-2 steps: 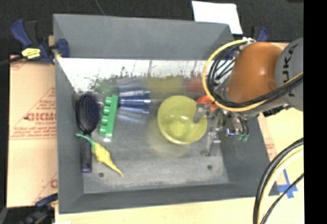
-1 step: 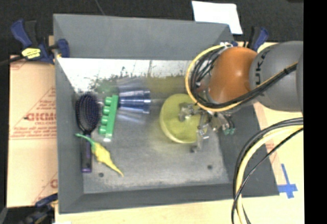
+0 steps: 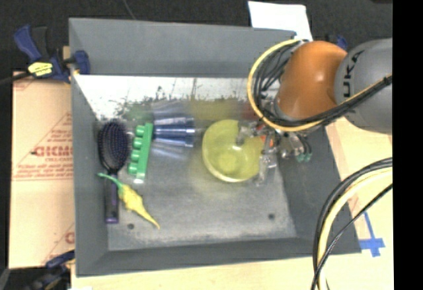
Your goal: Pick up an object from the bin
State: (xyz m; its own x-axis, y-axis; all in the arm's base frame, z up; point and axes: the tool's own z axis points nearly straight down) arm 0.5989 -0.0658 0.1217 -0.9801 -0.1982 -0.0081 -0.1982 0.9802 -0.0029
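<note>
My jaws are down at the right rim of the yellow-green bowl (image 3: pixel 225 153).

My arm (image 3: pixel 373 87) comes in from the right and bends down into the bin (image 3: pixel 198 232), with its orange wrist cover (image 3: pixel 310 80) and looped black cables above the bin's right part. I cannot tell whether my jaws are apart or together. The bowl sits mouth-up, right of the bin's middle. To its left lie a blue see-through tube (image 3: pixel 173 131), a green studded brick (image 3: pixel 141 148), a black hairbrush (image 3: pixel 112 146) and a yellow toy (image 3: pixel 135 203).

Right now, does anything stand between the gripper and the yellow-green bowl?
Nothing visible does. The gripper is right at the yellow-green bowl's right rim; the blue cup lies on the bowl's far, left side.
</note>
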